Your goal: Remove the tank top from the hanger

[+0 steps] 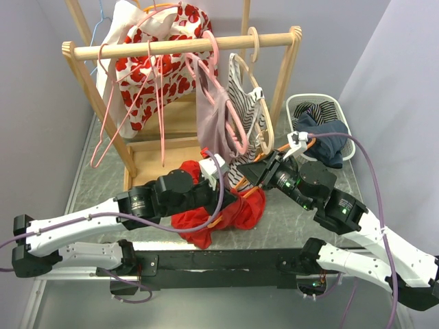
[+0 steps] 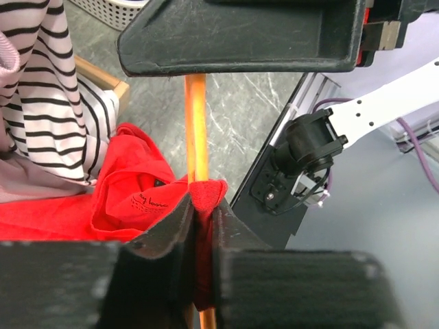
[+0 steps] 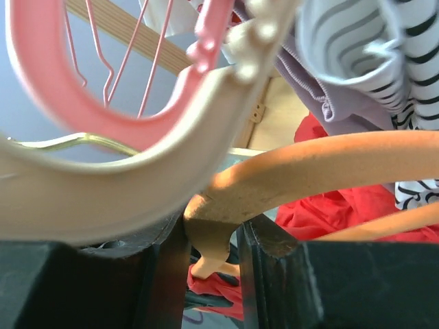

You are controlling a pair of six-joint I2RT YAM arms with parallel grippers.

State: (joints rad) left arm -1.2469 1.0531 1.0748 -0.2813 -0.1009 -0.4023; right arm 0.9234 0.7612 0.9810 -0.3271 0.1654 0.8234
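Note:
The red tank top (image 1: 248, 209) lies bunched on the table's front, still threaded on an orange hanger (image 1: 238, 184). My left gripper (image 1: 228, 188) is shut on a red strap (image 2: 206, 194) of the tank top, right against the orange hanger bar (image 2: 197, 123). My right gripper (image 1: 258, 175) faces it from the right. In the right wrist view its jaws press both sides of the orange hanger's (image 3: 309, 168) curved part (image 3: 214, 233), with red cloth (image 3: 343, 205) behind.
A wooden rack (image 1: 178, 48) behind holds pink hangers (image 1: 110, 116), a cream hanger (image 3: 137, 192), a heart-print garment (image 1: 151, 68), a mauve one (image 1: 212, 116) and a striped one (image 1: 243, 103), the last two hanging close to both grippers. A white basket (image 1: 322, 98) of dark clothes stands at the right.

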